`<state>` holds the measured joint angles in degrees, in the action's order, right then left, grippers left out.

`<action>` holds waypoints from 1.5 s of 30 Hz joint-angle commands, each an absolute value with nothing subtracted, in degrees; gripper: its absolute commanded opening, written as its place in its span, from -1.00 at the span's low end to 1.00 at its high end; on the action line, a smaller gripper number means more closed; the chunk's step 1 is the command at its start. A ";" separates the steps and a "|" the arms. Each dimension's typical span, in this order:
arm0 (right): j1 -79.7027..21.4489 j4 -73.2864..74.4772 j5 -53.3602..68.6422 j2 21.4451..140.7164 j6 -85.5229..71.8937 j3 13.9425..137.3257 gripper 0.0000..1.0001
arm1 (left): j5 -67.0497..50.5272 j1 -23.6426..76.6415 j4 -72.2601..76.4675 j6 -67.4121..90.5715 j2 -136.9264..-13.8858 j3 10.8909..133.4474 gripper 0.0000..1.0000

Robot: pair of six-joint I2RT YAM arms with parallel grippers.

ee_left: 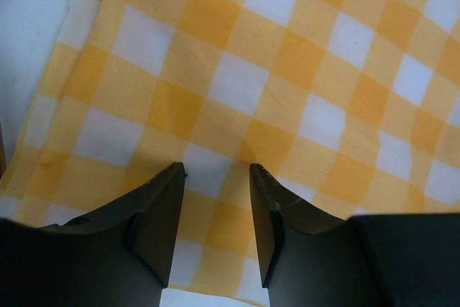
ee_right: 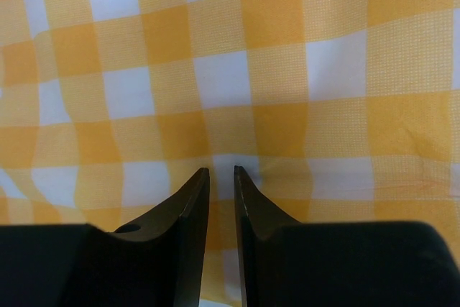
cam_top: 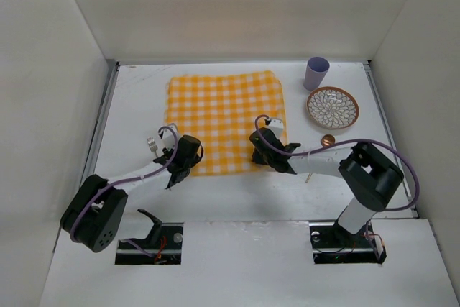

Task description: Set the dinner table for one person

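The yellow-and-white checked cloth point(cam_top: 224, 116) lies spread on the white dinner table point(cam_top: 136, 98). My left gripper point(cam_top: 187, 156) is at the cloth's near left edge. In the left wrist view its jaws point(ee_left: 217, 169) stand apart, with flat cloth point(ee_left: 287, 70) under the gap. My right gripper point(cam_top: 267, 150) is at the near right edge. In the right wrist view it point(ee_right: 221, 170) is closed to a narrow slit on the cloth point(ee_right: 251, 70), which wrinkles around the tips.
A purple cup point(cam_top: 316, 72) stands at the back right, with a patterned plate point(cam_top: 332, 107) in front of it. A copper spoon point(cam_top: 327, 139) lies beside the right arm. A silver fork point(cam_top: 152, 143) shows left of the left gripper. White walls enclose the table.
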<state>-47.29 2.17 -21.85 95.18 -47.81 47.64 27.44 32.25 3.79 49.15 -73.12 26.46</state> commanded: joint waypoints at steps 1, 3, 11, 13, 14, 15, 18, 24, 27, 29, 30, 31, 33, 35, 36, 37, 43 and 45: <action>-47.77 2.19 -22.05 92.65 -48.25 47.29 -0.49 | 27.33 33.09 3.34 48.52 -72.51 26.19 -0.22; -47.68 2.72 -22.94 90.71 -49.04 45.10 -0.49 | 27.16 33.70 3.60 48.78 -72.25 25.23 -0.22; -48.64 5.62 -25.13 83.15 -53.26 35.96 -0.51 | 26.98 35.99 -0.52 50.27 -64.08 21.01 -0.22; -48.82 6.50 -26.01 81.13 -54.14 34.72 -0.51 | 27.07 37.04 -2.98 50.97 -61.45 20.66 -0.22; -48.91 6.85 -26.19 80.25 -54.40 34.37 -0.51 | 27.24 37.48 -3.77 51.15 -60.48 20.57 -0.22; -49.00 7.12 -26.19 79.46 -54.49 34.19 -0.51 | 27.42 38.01 -4.56 51.33 -59.42 20.48 -0.22; -50.05 8.52 -26.02 77.09 -54.58 34.71 -0.50 | 27.86 37.75 -5.62 50.28 -57.66 21.27 -0.21; -49.88 10.81 -26.19 67.78 -52.83 37.52 -0.07 | 28.04 37.74 -4.22 45.89 -54.06 26.53 -0.17; -44.27 9.24 -25.75 61.28 -49.41 39.19 0.14 | 28.13 39.50 1.65 41.15 -52.21 28.82 -0.18; -38.48 7.65 -24.44 58.55 -47.64 40.07 0.18 | 28.30 41.78 9.01 37.55 -51.86 28.83 -0.31; -35.14 7.04 -23.65 57.84 -47.11 40.43 0.19 | 28.30 42.75 12.01 36.49 -51.86 28.48 -0.39; -31.20 6.34 -22.86 57.48 -46.67 40.60 0.19 | 28.47 43.89 15.78 35.43 -52.29 27.78 -0.48; -23.02 5.63 -21.54 57.57 -46.14 40.78 0.10 | 29.88 45.30 22.38 34.72 -53.52 25.94 -0.57; -15.11 4.32 -21.01 58.35 -45.62 40.26 -0.17 | 30.50 45.66 28.18 34.89 -55.01 23.48 -0.58; -11.33 3.70 -20.57 58.97 -45.09 40.08 -0.45 | 30.41 45.22 31.17 34.89 -55.98 22.16 -0.58; -7.81 3.17 -19.96 59.76 -44.91 39.90 -0.66 | 30.32 45.04 32.94 35.07 -56.68 21.28 -0.58; -4.41 3.25 -12.49 64.16 -43.60 42.10 -0.79 | 29.97 43.20 41.38 33.23 -62.13 18.55 -0.47; -10.65 6.57 -11.95 63.90 -41.58 42.45 -0.77 | 30.06 42.32 43.67 33.31 -63.01 17.41 -0.46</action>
